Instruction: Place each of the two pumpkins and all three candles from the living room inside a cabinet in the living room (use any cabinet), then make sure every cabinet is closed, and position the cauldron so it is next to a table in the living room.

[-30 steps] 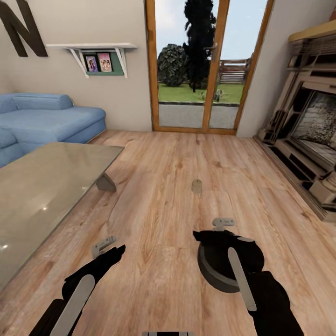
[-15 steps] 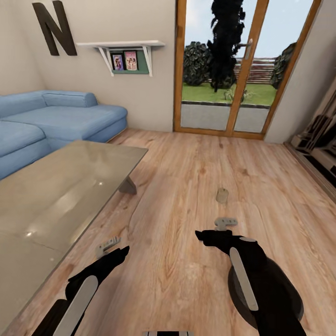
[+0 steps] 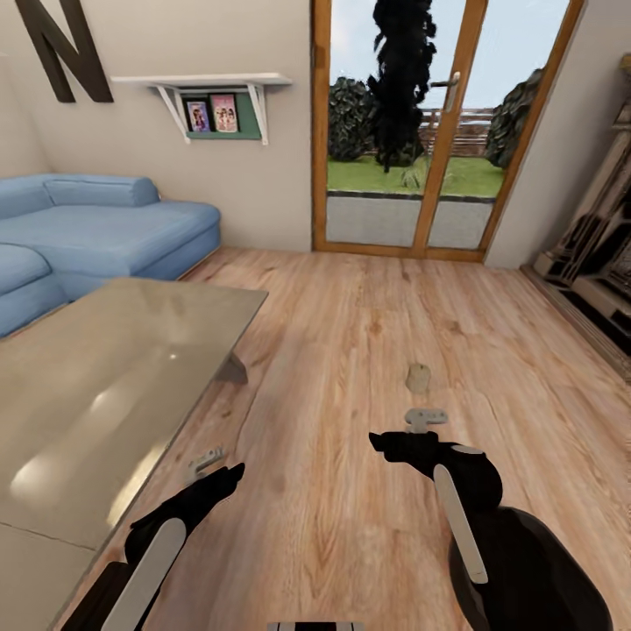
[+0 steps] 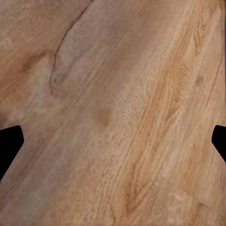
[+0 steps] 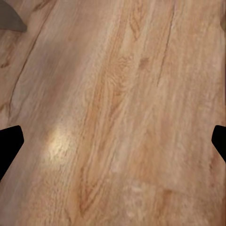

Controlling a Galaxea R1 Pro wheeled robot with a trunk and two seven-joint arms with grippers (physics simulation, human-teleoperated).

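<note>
Left claw point(image 3: 206, 462): your head view shows it low over the floor point(image 3: 350, 350) beside the table point(image 3: 105, 377); its wrist view shows dark fingertips point(image 4: 9, 141) spread wide over bare planks, empty.
Right claw point(image 3: 423, 419): parted too, holding nothing; its wrist view catches a grey table leg point(image 5: 10, 19).
Candle point(image 3: 418, 378): small, squat, dull tan, standing on the floor just beyond your right claw.
Cauldron point(image 3: 526, 570): matte black, round, on the floor under your right arm, partly hidden.
</note>
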